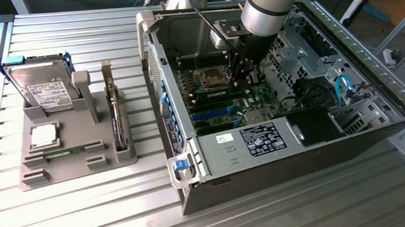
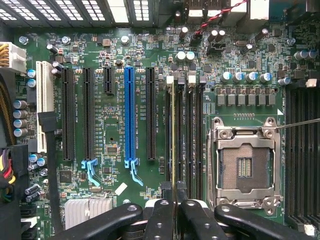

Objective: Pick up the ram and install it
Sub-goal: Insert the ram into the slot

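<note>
Looking along the wrist view, you see the gripper (image 2: 175,201) clamped on the ram (image 2: 173,130), which stands edge-on between its fingers, right over the memory slots (image 2: 192,130) of the motherboard (image 2: 115,130). The open processor socket (image 2: 245,167) lies just beside it. You cannot tell whether the stick touches its slot. The hard drive (image 1: 41,88) stands well apart from the gripper, out on the tabletop (image 1: 123,206).

case (image 1: 224,150): on the surface (image 1: 87,209), exterior view's right
holder (image 1: 34,178): same surface, over on the exterior view's left
hard drive (image 1: 42,91): standing at the holder's far end, processor chip (image 1: 43,135) flat right in front of it
expansion card (image 1: 118,114): on edge along the holder's case side
ram (image 2: 173,130): between the fingers (image 2: 161,215), inside the case, over the motherboard (image 2: 115,100), beside the processor socket (image 2: 245,165)
</note>
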`<state>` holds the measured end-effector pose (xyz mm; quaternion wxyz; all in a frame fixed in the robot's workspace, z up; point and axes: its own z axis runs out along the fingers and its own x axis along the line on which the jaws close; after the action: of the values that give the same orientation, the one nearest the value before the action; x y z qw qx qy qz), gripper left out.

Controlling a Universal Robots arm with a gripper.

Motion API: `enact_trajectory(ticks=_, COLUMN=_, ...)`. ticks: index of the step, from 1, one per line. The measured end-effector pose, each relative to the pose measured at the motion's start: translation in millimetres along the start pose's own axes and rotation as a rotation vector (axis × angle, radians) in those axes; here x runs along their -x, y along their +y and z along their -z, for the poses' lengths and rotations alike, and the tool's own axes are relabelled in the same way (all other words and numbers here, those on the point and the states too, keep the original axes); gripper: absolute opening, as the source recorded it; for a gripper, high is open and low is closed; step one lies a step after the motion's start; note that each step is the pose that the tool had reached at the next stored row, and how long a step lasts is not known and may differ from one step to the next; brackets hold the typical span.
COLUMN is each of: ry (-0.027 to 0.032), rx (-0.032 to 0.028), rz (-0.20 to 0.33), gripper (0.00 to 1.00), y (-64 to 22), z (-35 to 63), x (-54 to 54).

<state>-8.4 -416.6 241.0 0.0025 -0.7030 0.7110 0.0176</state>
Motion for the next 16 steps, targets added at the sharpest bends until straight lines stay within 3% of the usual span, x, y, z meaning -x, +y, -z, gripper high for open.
enact_trajectory(ticks=16, ry=-0.0001, rx=-0.0001, rz=-0.003, gripper=0.12, y=-0.2, z=0.0, x=-0.8)
